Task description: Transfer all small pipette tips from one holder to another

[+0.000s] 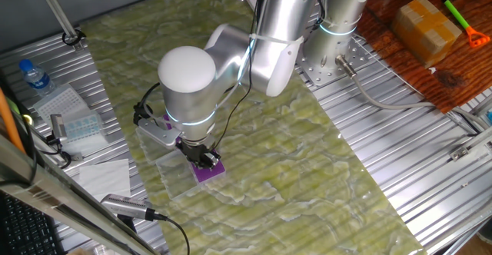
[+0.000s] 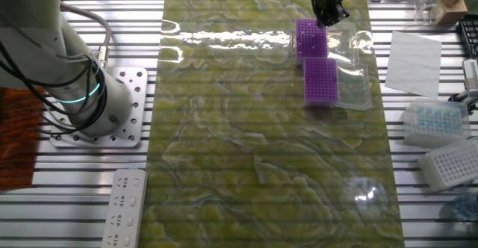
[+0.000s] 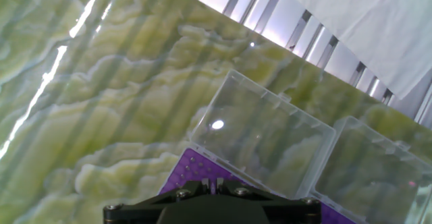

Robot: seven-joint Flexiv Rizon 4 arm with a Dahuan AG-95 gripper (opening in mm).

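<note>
hand [image 2: 326, 16] | low over purple rack [image 2: 311, 37] | opening unclear, possibly touching

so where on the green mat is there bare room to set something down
The mat is bare between the arm's base and the two purple racks, and along its near end. It is crowded at the racks, where their clear lids lie open and the gripper hangs.
</note>
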